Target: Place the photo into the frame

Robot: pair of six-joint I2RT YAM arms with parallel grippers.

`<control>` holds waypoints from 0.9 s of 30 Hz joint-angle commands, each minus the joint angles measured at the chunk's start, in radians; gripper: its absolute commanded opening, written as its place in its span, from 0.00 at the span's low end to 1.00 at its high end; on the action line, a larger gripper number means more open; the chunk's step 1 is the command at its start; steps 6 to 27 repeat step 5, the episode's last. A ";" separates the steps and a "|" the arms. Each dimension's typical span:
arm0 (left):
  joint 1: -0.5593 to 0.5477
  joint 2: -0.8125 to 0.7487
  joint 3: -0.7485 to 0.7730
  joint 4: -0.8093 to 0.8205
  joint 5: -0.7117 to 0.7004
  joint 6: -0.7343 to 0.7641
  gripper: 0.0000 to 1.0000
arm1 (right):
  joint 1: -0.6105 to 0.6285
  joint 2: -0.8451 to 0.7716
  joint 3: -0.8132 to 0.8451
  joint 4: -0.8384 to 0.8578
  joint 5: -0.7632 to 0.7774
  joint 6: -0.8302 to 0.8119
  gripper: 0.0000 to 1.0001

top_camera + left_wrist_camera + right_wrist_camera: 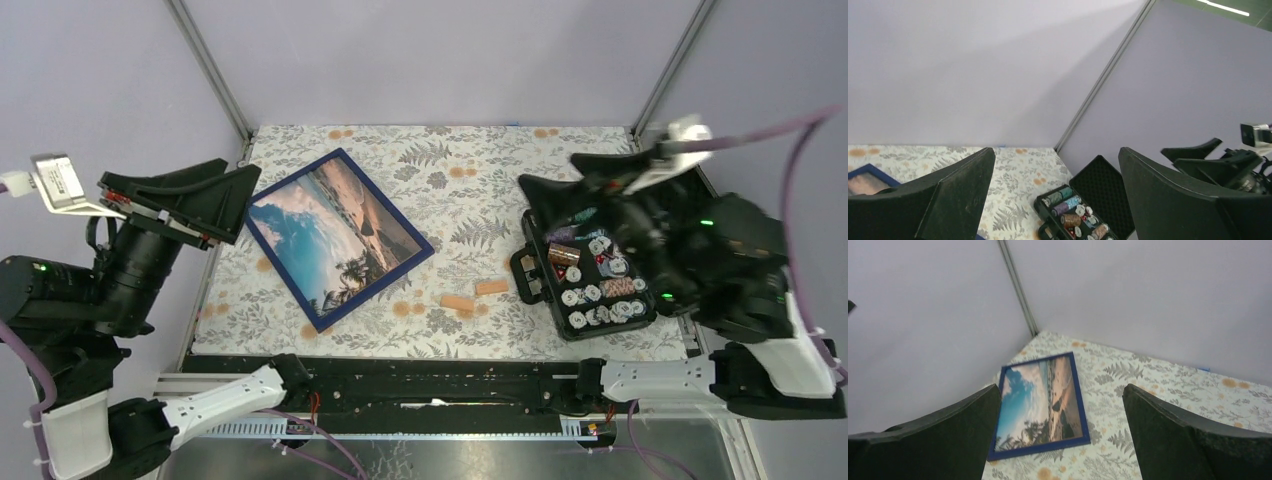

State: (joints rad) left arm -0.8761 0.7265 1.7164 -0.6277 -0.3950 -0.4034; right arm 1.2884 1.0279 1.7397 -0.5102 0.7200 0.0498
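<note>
The photo [335, 235], a beach scene with blue sky and palms, lies flat inside the navy blue frame [320, 324] on the left-centre of the floral tablecloth. Nothing touches either. My left gripper [238, 200] hangs raised just left of the frame's left corner, its jaws wide open and empty. Far from the frame, my right gripper [535, 200] is lifted over the table's right side, also open and empty. The right wrist view looks down on the photo [1040, 400] in its frame [1038, 448] between the open gripper [1062, 387]. In the left wrist view, the frame's corner [868, 170] shows beside the open gripper [1055, 150].
An open black case [527, 272] of poker chips sits at the right, under the right arm, its foam lid [1103, 185] raised. Two small tan blocks [490, 287] [457, 302] lie between the frame and the case. Lilac walls enclose the table.
</note>
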 commanded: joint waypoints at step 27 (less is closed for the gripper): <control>-0.003 0.080 0.119 0.056 -0.020 0.090 0.99 | 0.002 -0.139 -0.033 0.105 -0.017 -0.045 1.00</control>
